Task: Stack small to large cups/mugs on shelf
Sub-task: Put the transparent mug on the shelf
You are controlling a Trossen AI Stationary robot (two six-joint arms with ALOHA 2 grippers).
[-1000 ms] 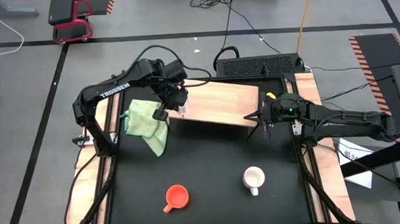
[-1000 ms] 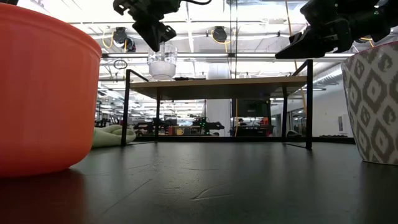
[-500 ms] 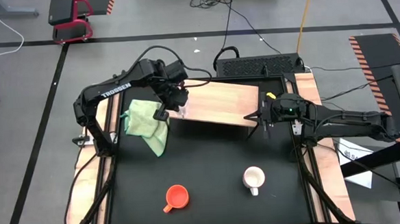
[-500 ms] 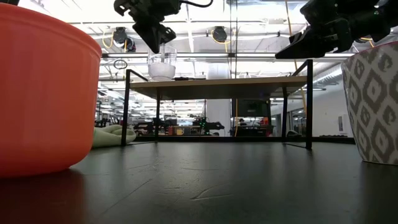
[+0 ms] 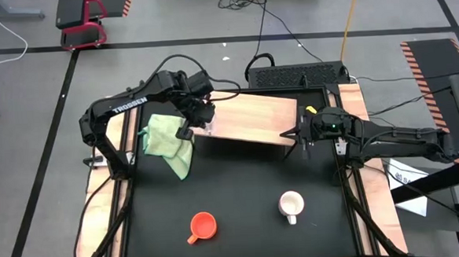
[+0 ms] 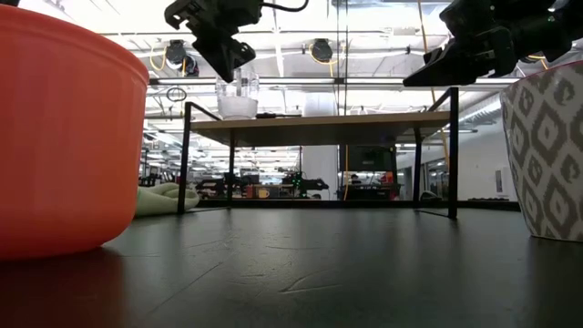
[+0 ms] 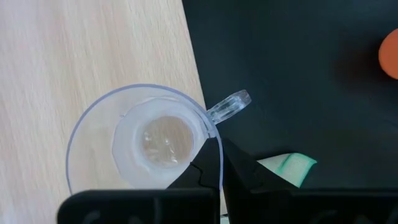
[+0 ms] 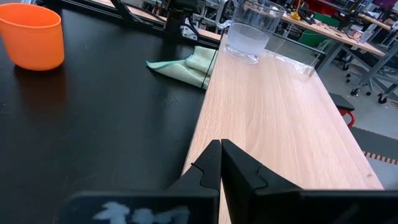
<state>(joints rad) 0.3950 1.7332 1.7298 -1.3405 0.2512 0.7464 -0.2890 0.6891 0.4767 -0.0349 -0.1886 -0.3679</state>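
From above: my left pincer (image 5: 196,124) hangs over the shelf (image 5: 252,117) corner, the orange mug (image 5: 203,225) and white mug (image 5: 291,205) down on the black desk (image 5: 232,183).

Low view: the clear glass cup (image 6: 237,97) sits upright on the shelf.

Left wrist: fingers closed on the cup's rim by its little handle.

Right wrist: my right pincer (image 8: 221,163) is pressed together, over the shelf's edge.

Low view: orange mug (image 6: 64,137) cut off at picture's left edge, white mug (image 6: 547,155) at right edge. Left wrist view: glass cup (image 7: 146,146) rim partly hidden behind fingers (image 7: 208,180); green cloth (image 7: 289,167) mostly hidden.
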